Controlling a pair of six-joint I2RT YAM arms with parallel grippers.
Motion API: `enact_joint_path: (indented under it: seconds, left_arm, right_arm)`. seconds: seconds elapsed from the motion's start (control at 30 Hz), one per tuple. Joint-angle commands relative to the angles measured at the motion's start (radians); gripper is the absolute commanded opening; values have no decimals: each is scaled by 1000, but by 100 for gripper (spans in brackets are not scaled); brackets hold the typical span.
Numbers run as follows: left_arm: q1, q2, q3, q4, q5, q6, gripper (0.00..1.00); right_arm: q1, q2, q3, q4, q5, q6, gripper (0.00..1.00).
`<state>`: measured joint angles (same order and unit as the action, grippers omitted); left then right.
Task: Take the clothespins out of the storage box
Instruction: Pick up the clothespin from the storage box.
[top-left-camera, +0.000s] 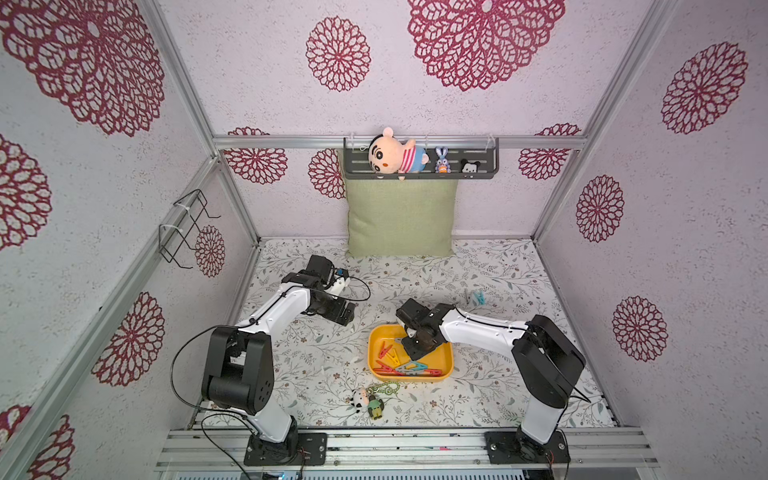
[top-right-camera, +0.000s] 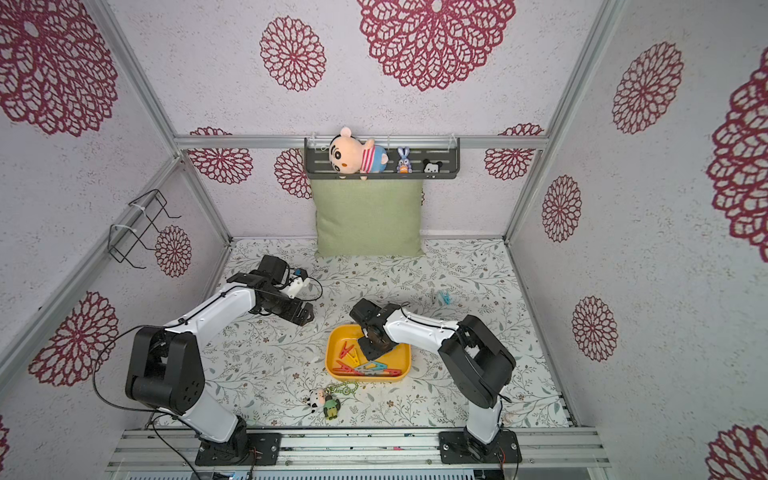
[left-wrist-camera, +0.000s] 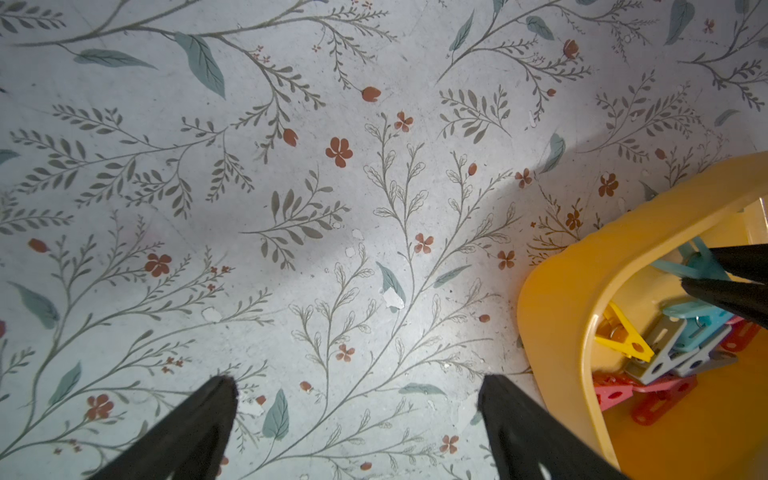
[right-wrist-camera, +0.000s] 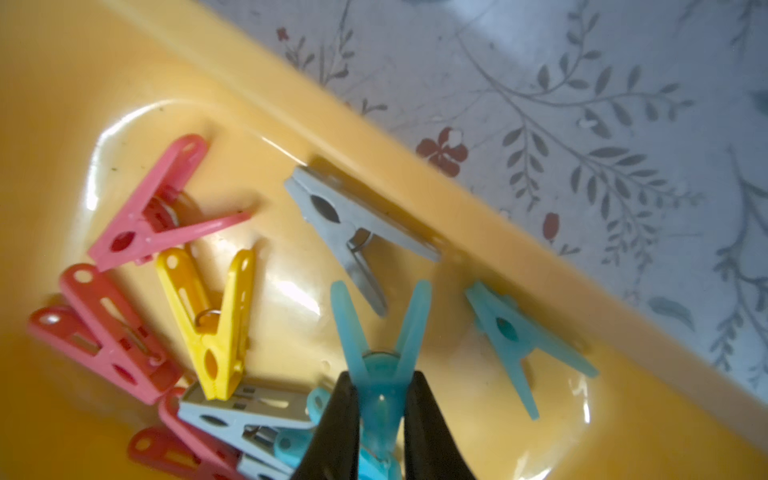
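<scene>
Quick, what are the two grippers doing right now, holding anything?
Left gripper: open, holding nothing.
Right gripper: closed on a teal-blue clothespin inside the storage box.

1. Storage box (right-wrist-camera: 83, 62): glossy, smooth yellow plastic.
2. Clothespins (right-wrist-camera: 212, 345): smooth coloured plastic, bare metal wire springs (right-wrist-camera: 205, 318).
3. Table cover (left-wrist-camera: 291, 166): matt printed sheet, chipped in spots.
4. Cushion (top-left-camera: 401, 216): matt green woven cloth.
5. Frame rails (top-left-camera: 291, 142): brushed metal.
</scene>
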<state>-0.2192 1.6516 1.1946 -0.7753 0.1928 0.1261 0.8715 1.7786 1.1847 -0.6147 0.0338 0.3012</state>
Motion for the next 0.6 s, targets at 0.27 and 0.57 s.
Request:
enact_joint_path:
  seconds: [0.27,0.57]
  left_arm:
    - [-9,14,3,9,0,-2,99]
    - [-10,14,2,10,0,-2,99]
  right_arm:
    - [-1,-174,-7,-42,8,27,17]
    - [-58,-310,-8,-43,-26,53,17]
